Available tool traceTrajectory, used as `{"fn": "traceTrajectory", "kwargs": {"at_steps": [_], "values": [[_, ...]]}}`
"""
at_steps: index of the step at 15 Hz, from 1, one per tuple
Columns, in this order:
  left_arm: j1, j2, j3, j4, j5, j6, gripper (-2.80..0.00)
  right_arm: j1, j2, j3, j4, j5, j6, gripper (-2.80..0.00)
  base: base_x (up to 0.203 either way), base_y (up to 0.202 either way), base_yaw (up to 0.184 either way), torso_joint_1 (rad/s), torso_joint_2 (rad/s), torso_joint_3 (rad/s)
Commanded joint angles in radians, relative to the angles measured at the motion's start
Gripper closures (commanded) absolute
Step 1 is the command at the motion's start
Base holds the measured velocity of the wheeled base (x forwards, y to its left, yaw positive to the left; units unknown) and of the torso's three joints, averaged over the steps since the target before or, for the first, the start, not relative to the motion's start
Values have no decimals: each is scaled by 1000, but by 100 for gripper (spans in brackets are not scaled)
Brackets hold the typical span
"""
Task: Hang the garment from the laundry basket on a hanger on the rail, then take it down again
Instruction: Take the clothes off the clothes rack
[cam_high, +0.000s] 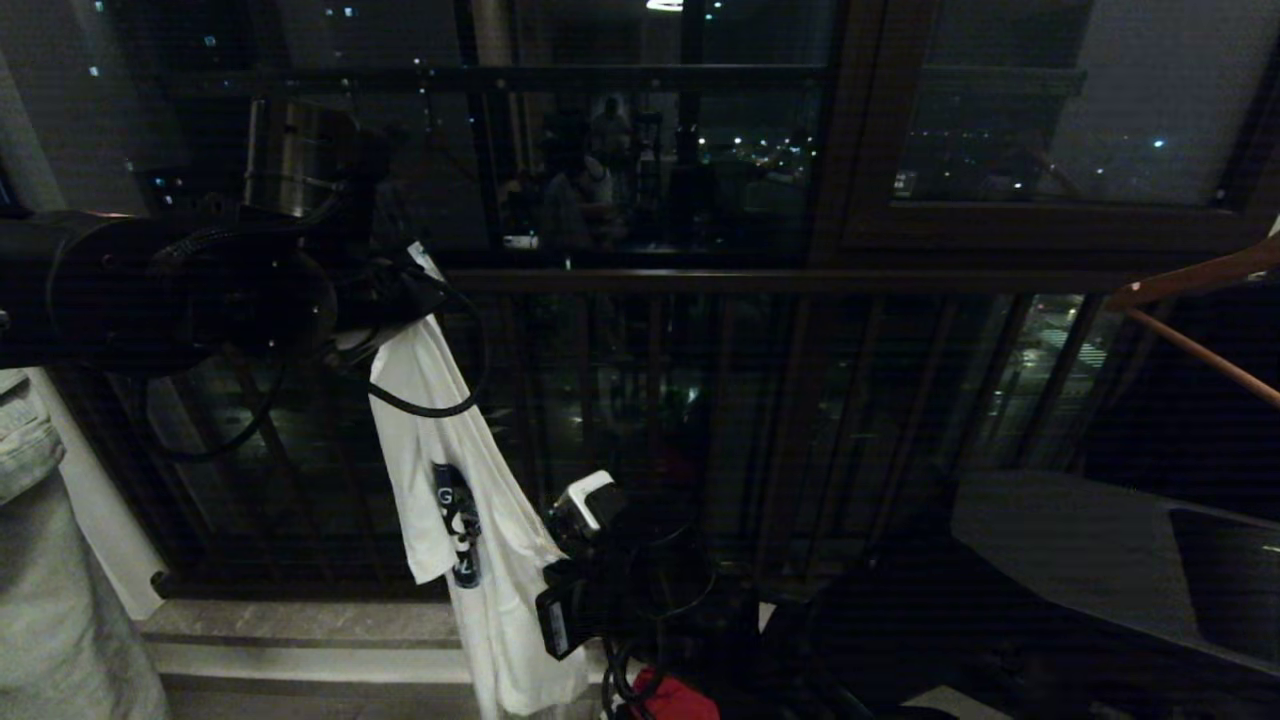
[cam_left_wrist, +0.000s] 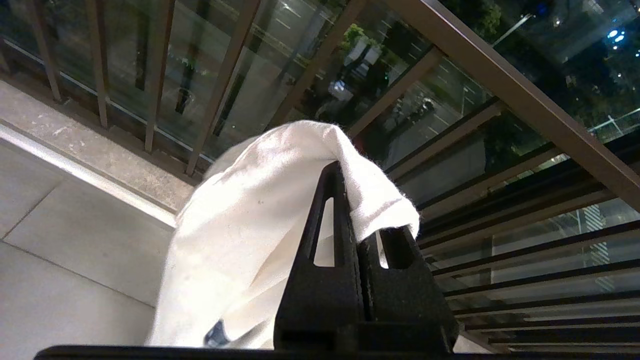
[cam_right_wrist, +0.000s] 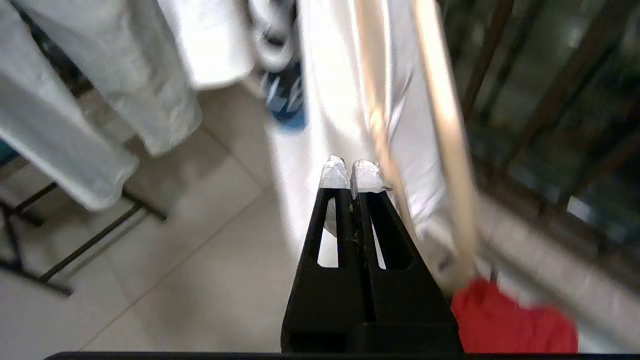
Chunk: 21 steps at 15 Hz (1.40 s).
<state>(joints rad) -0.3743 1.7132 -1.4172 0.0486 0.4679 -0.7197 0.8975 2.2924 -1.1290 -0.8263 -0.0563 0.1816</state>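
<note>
The garment (cam_high: 495, 610), a white T-shirt with a dark blue print, hangs full length in front of the dark balcony bars. My left gripper (cam_high: 405, 295) is raised at the left and holds it by its top. In the left wrist view that gripper (cam_left_wrist: 352, 200) is shut on a fold of the white cloth (cam_left_wrist: 240, 215). My right gripper (cam_right_wrist: 351, 172) is low beside the shirt (cam_right_wrist: 330, 75), shut, nothing visibly between its taped fingertips (cam_right_wrist: 334, 175). Two thin pale bars (cam_right_wrist: 450, 150), blurred, perhaps the hanger, run just beside them. The rail and laundry basket are out of view.
A red cloth (cam_high: 672, 702) lies on the floor below my right wrist (cam_high: 588, 510). An orange-brown hanger (cam_high: 1195, 285) juts in at the right above my dark right arm. Pale clothes (cam_high: 45, 560) hang at the left. A stone sill (cam_high: 300, 625) runs under the balcony railing (cam_high: 640, 280).
</note>
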Motion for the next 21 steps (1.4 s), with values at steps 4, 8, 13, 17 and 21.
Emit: {"fn": "traceTrajectory", "kwargs": {"at_steps": [4, 8, 13, 17, 21], "values": [[0, 3, -2, 2, 3, -4, 0, 16, -128, -155, 445, 24, 178, 0, 0, 0, 0, 0, 0, 0], [0, 3, -2, 2, 3, -4, 0, 22, -151, -339, 792, 42, 307, 0, 0, 0, 0, 0, 0, 0], [0, 3, -3, 2, 3, -3, 0, 34, -162, -428, 1001, 44, 345, -163, 0, 0, 0, 0, 0, 0], [0, 2, -2, 2, 3, -3, 0, 41, -156, -415, 998, 33, 320, -280, 0, 0, 0, 0, 0, 0], [0, -3, -6, 2, 3, -3, 0, 23, -113, -418, 941, -88, 284, -280, 0, 0, 0, 0, 0, 0]]}}
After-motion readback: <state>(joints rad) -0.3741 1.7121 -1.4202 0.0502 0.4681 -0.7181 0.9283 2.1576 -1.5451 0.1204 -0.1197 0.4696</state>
